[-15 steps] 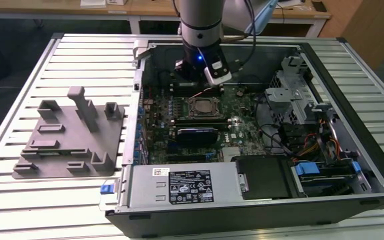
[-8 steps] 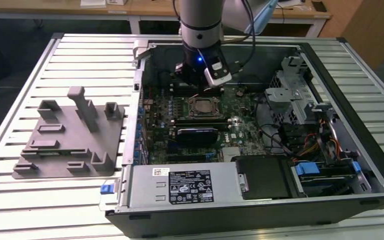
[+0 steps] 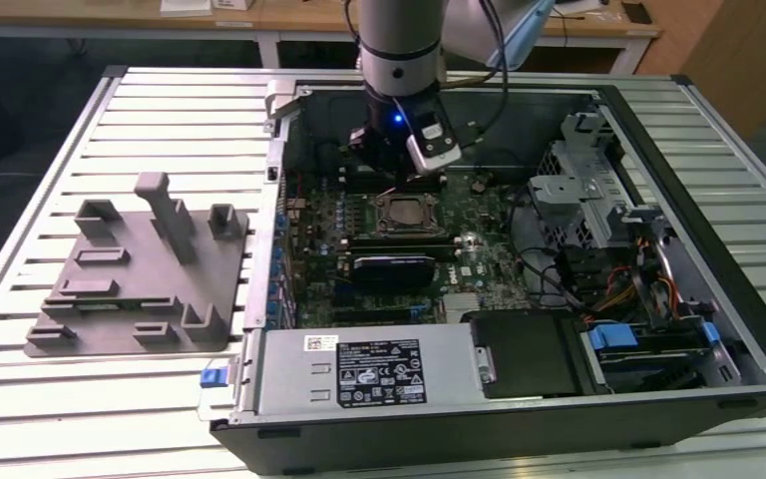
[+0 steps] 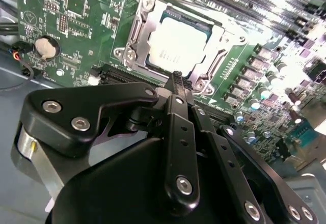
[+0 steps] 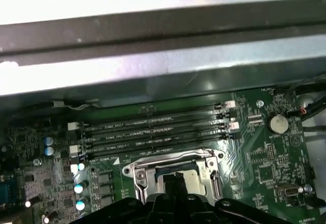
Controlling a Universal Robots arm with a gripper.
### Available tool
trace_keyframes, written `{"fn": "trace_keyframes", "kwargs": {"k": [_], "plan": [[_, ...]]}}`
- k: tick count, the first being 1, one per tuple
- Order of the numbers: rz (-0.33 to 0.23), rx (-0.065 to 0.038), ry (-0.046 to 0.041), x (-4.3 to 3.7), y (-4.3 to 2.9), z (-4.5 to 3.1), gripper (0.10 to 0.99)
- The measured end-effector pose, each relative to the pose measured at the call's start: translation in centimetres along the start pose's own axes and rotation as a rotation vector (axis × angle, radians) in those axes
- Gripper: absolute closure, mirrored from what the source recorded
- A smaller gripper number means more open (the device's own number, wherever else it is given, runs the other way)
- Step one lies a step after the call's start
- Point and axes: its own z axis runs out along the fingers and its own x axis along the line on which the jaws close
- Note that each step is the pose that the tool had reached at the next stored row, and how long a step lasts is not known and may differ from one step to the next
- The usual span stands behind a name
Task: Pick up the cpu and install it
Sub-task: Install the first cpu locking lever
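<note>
Second wrist view: cpu [image 4: 178,43] sits in the motherboard socket [image 4: 134,33]; gripper [image 4: 177,77] just above it, fingers pinched together, empty.

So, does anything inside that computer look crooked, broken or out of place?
Nothing stands out: the cpu sits square inside its metal socket frame, the pincer hangs close by it, and the motherboard shows no visible damage.
</note>
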Motion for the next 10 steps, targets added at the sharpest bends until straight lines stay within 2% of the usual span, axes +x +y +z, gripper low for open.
{"fn": "trace_keyframes", "kwargs": {"k": [5,10], "plan": [[0.001,0.003,-0.0005,0.08,0.71,0.21,0.980],[0.002,0.010,-0.0018,0.11,1.44,0.43,0.980]]}}
